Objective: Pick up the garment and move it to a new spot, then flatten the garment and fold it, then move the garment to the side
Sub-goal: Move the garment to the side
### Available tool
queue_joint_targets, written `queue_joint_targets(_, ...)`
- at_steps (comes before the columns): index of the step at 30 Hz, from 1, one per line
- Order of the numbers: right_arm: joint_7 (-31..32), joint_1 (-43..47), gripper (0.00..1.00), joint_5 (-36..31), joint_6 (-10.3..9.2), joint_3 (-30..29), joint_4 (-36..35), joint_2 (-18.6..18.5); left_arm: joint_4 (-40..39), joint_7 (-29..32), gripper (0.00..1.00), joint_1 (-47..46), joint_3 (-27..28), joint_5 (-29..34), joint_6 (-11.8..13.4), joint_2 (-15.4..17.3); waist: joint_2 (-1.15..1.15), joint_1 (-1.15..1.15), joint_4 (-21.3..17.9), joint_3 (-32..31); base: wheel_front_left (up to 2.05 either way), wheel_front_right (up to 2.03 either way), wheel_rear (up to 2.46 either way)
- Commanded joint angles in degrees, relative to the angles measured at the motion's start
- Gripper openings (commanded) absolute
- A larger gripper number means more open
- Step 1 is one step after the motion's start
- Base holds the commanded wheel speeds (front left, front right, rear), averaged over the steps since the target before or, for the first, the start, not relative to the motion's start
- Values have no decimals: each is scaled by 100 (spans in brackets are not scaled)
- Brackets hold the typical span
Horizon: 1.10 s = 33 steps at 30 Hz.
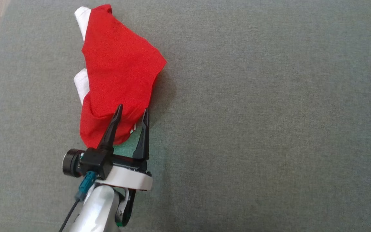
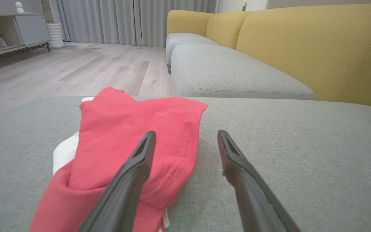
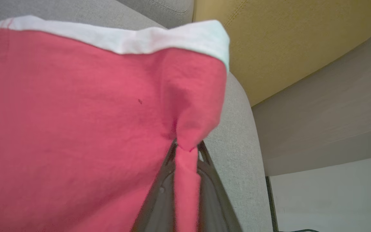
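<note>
Left gripper (image 1: 133, 108) gapes at the near end of the garment (image 1: 118, 64), which runs straight ahead; right gripper (image 3: 187, 150) pinches red cloth (image 3: 76, 129).

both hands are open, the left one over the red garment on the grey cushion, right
Only the left hand is open, over the red garment on the grey cushion. The right hand is shut, pinching red cloth with a white edge; the right wrist view shows it.
</note>
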Motion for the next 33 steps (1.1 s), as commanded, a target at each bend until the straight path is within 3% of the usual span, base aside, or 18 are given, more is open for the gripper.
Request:
queue_joint_targets(1, -129, -63, 41, -87, -4, -50, -117, -174, -170, -54, 100, -183, 142, 34, 22, 13, 0, -1, -18, -10, 0, 0, 0)
queue_joint_targets(2, -161, -95, 98, -151, -4, -111, -117, -136, -158, -54, 100, -189, 138, 32, 26, 13, 0, -1, -32, -34, 0, 0, 0)
queue_joint_targets(12, -343, -104, 100, -486, -4, -489, -511, 752, -100, -54, 100, -72, 282, 31, 22, 13, 0, -1, -239, -664, 0, 0, 0)
queue_joint_targets(21, -931, -67, 100, 199, -4, -163, -1628, 2049, -174, -54, 100, 182, 539, 50, 24, 94, 0, -1, -417, -1335, 0, 0, 0)
queue_joint_targets(28, -1077, 310, 100, 623, -4, -245, -2629, 3158, -189, -54, 100, 398, 689, 32, 37, 137, 0, -1, -497, -1694, 0, 0, 0)
queue_joint_targets(33, -1174, 856, 100, 771, -4, -76, -3144, 3501, -210, -54, 100, 529, 732, 21, 31, 131, 0, -1, -523, -1789, 0, 0, 0)
